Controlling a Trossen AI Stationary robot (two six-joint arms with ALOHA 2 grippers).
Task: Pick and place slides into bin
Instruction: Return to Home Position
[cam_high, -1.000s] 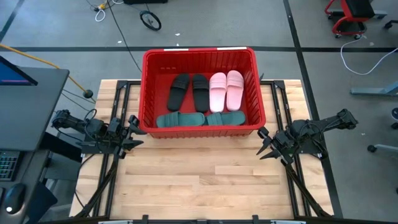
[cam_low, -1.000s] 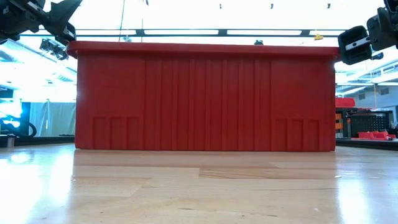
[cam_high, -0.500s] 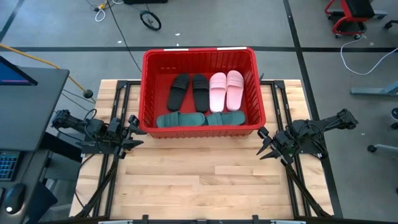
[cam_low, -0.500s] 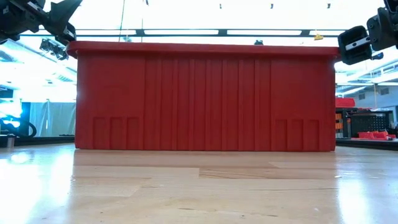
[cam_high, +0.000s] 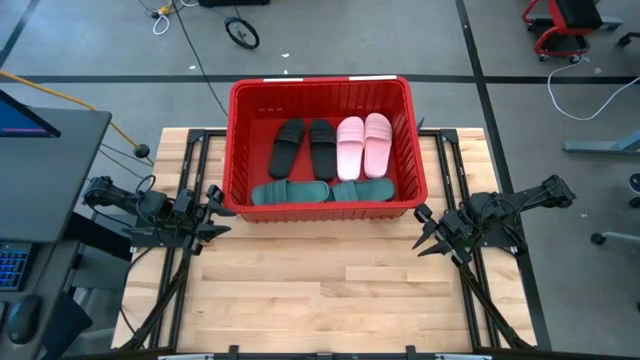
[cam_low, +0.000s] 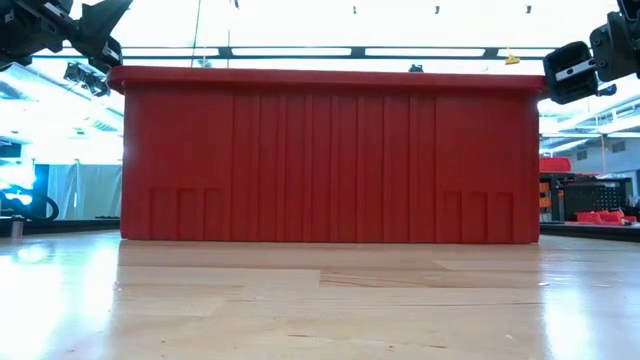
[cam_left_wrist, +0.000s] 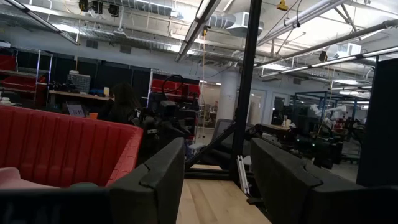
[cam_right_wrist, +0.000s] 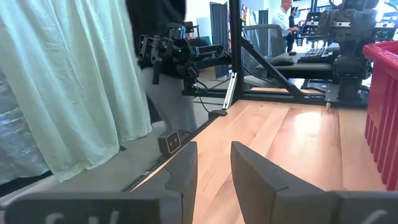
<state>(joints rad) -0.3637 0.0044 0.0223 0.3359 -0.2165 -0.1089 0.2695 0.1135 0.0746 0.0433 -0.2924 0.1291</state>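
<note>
Nothing has moved: all six slides (cam_high: 321, 150) lie in the bin (cam_high: 320, 84); left gripper (cam_high: 213, 212) and right gripper (cam_high: 428, 230) rest open and empty beside it, so the task looks finished.

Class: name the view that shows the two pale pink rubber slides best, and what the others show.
High view: looking down into the red plastic bin, it shows both pale pink rubber slides whole, side by side. The low view shows only the bin's wall; the left wrist view, a pink sliver; the right wrist view, none.

Left gripper (cam_high: 214, 212), right gripper (cam_high: 422, 231) (fingers (cam_left_wrist: 155, 180) apart)
</note>
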